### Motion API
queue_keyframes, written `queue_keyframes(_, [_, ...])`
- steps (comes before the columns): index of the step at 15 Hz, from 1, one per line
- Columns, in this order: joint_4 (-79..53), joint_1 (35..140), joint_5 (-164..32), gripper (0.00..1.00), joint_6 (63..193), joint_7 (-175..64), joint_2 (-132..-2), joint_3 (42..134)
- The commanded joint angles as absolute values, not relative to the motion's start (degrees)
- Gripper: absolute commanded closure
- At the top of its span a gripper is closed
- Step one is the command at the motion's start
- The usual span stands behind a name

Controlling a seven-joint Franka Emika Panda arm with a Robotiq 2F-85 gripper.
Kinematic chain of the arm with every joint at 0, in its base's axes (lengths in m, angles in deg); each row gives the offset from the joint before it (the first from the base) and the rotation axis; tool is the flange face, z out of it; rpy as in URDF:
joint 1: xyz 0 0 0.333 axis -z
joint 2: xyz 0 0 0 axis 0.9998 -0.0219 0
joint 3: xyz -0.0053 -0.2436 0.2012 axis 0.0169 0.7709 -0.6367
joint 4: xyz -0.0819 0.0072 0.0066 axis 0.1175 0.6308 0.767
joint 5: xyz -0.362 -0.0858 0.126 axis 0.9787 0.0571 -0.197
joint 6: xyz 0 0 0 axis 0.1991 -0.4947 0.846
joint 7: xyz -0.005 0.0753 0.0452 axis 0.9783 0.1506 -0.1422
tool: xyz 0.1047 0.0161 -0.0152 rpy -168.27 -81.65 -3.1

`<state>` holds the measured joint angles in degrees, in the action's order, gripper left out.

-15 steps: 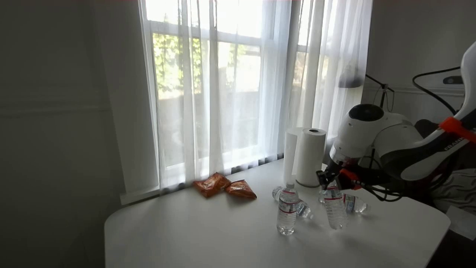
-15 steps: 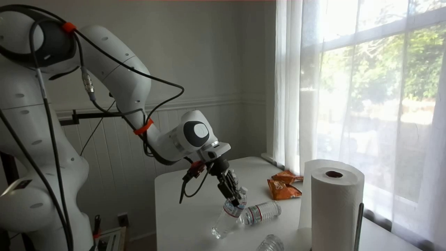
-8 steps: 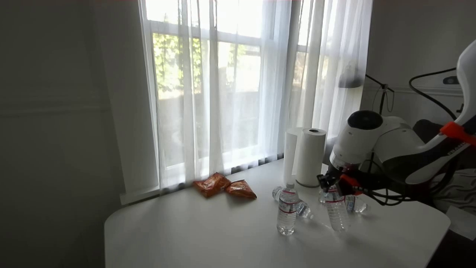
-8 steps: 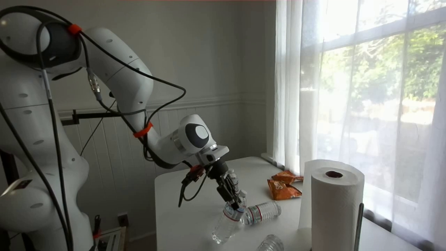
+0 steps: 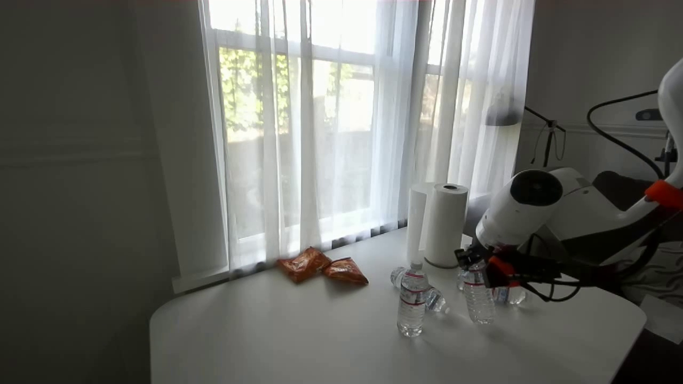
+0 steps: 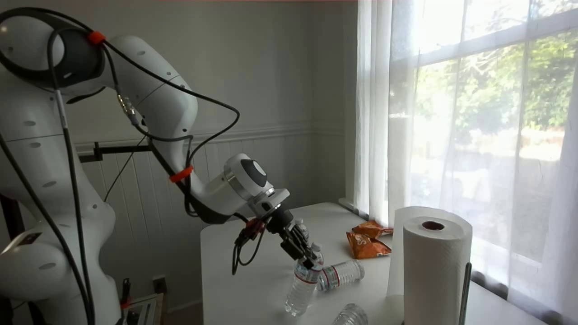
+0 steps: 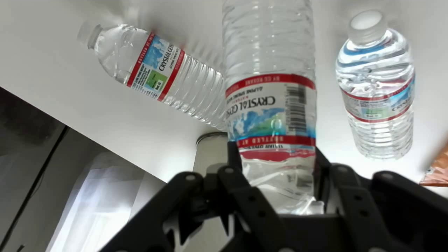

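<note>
Biggest risk: slip or swivel. My pincer (image 7: 277, 157) is clamped on a water bottle (image 7: 269, 105) near its top, so most of the length sticks out past the grip, and thin, smooth plastic could buckle or turn under pressure. It leans in both exterior views; pressed down like that, it would probably meet the bench (image 5: 277, 341) on one side of the base, then tip or get pushed up through my hold. Can't tell whether the base touches now.

Next risk: bumps. If the low end swings, it could knock the lying bottle (image 7: 161, 70), just right of mine in an exterior view, and set it rolling. A sweep left there could topple the standing bottle (image 5: 412, 301) or nudge another lying bottle (image 6: 341, 274). Clear plastic makes gaps hard to judge. The paper towel roll (image 5: 447, 226) is on the far side, less exposed.

Where it sits: the water bottle is squarely between the two sides of my pincer, top end back toward my palm, base angled down and away, over the right part of the bench in an exterior view.
</note>
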<state>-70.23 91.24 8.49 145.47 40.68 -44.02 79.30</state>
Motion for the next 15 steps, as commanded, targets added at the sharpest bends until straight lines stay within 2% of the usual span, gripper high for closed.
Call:
queue_keyframes(1, [-71.18, 91.22, 16.19, 0.79, 144.32, 49.49, -42.39, 78.53])
queue_keyframes(13, [-74.1, 89.79, 35.36, 0.79, 138.22, 73.09, -43.78, 75.72])
queue_keyframes(15, [-74.59, 87.04, 36.52, 0.79, 136.53, 75.23, -44.11, 77.6])
